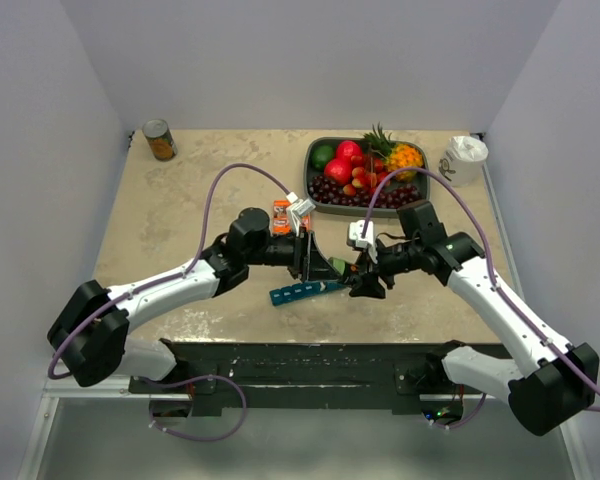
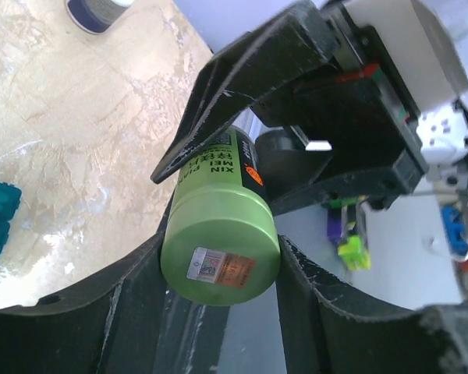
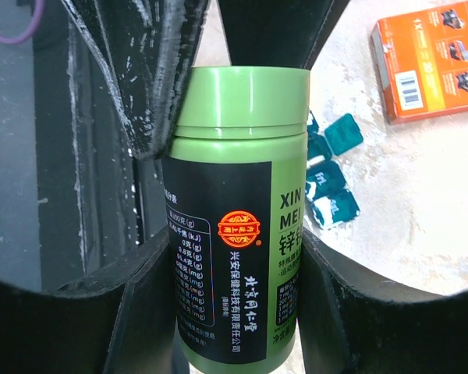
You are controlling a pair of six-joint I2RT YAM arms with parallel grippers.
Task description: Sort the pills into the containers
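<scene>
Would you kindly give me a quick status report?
Left gripper shut on cap of green bottle, right gripper on its body. Teal pill organiser on table, unheld. Orange box lies apart.

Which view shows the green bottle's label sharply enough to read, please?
Right wrist view: label on the green bottle sharp, evenly lit; left wrist view: label foreshortened, partly behind a black finger; top external view: bottle far too small to read.
</scene>
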